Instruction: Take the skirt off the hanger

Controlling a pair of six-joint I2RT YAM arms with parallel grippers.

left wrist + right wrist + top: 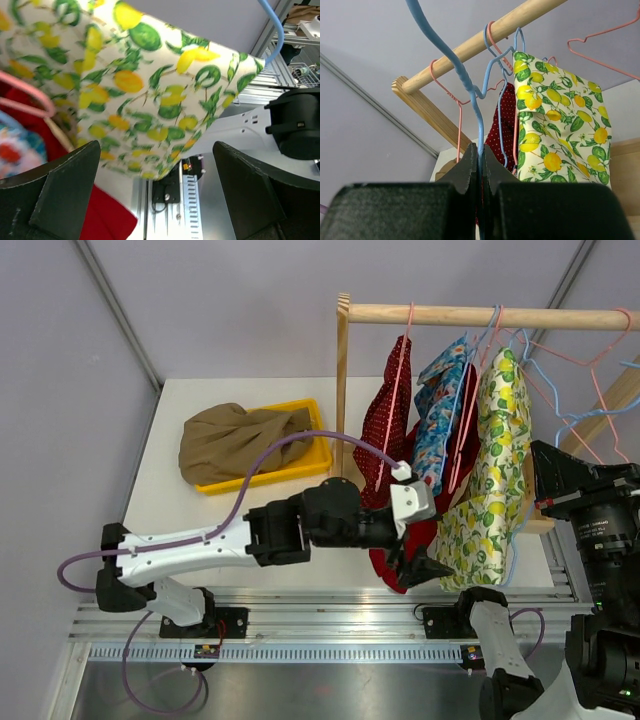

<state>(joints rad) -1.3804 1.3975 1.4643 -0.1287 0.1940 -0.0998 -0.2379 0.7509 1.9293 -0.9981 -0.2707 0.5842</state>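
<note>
Two roles: the right gripper (480, 156) pinches the thin blue wire hanger (463, 77), seemingly to steady it, while the left gripper (156, 167) gapes empty at the hem of the hanging lemon-print fabric skirt (497, 445).

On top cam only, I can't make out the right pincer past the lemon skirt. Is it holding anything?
Observer: Yes. In the right wrist view, the right pincer is shut on a blue hanger wire.
Operator: And the left pincer? It's visible below the wrist from here.
Observer: The left pincer is open. The lemon skirt hem shows between its fingers, not gripped.
Operator: Is that blue hanger the one carrying the skirt?
Observer: Cannot tell. The right wrist view shows several blue and pink hooks crowded on the rod just beside the skirt's top edge.
</note>
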